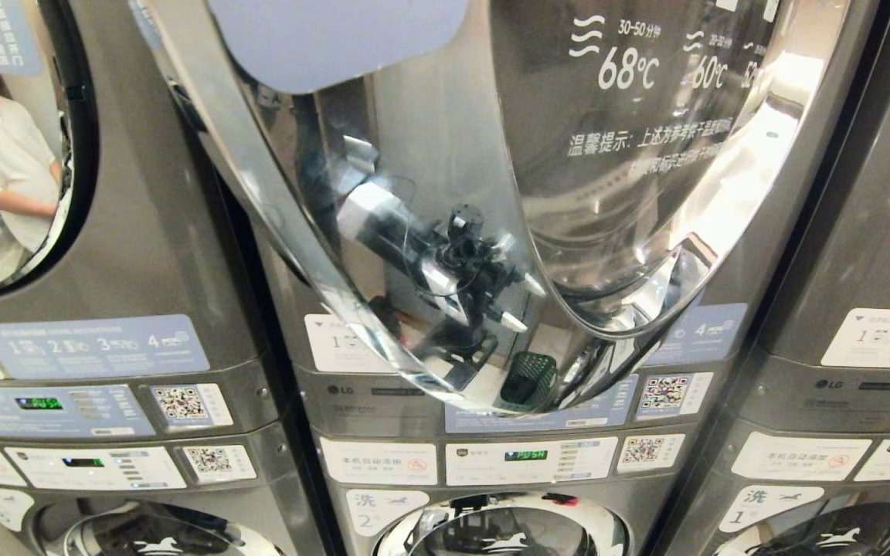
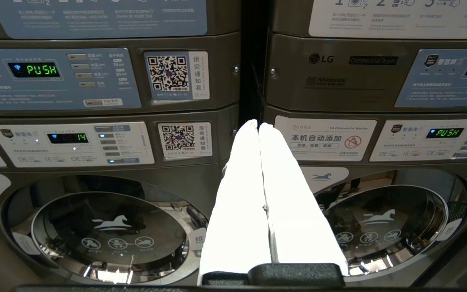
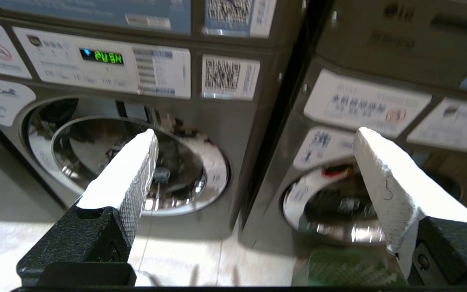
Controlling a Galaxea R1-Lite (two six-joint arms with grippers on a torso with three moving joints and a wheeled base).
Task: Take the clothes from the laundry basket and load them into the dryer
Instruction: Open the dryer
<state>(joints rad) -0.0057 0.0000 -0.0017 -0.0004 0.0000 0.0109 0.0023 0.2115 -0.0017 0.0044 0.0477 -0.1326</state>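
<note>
Before the stacked machines, dryer door (image 1: pixel 445 232) swung open with drum contents not visible, green basket (image 3: pixel 347 269) on floor just below empty right gripper (image 3: pixel 253 154), fingers spread wide; left gripper (image 2: pixel 258 125) parked, fingers pressed together, holding nothing.

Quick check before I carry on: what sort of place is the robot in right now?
Most likely a self-service laundromat: stacked LG commercial dryers over washers stand side by side, each with a QR payment sticker and a display, most reading PUSH.
</note>
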